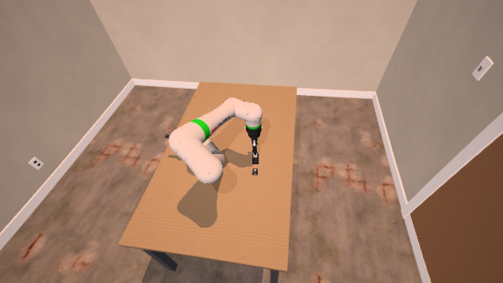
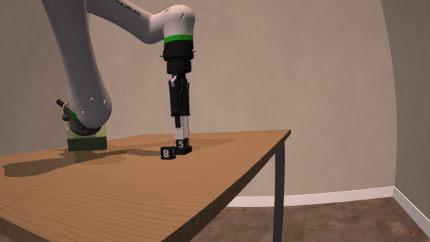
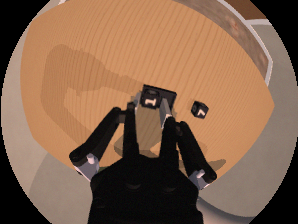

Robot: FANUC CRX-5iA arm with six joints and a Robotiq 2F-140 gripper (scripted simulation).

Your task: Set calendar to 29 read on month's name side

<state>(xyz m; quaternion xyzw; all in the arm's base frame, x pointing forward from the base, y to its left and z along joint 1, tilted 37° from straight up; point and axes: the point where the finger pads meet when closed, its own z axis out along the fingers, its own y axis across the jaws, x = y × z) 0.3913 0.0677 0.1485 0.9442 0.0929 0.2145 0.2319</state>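
Cubes number two: cube 8 [image 2: 168,152], cube 5 [image 2: 181,144] beneath gripper [image 2: 181,137].

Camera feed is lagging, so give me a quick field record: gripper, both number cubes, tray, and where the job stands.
gripper: pointing straight down, fingers partly open, straddling one cube, gripping nothing
cube in fingers: shows 5 toward the exterior camera, upright
second cube: shows 8, standing on the table close beside the first, free of the gripper
tray: a low dark base shows under the 5 cube; probably the tray, cannot confirm
date 29: not set; month side not visible
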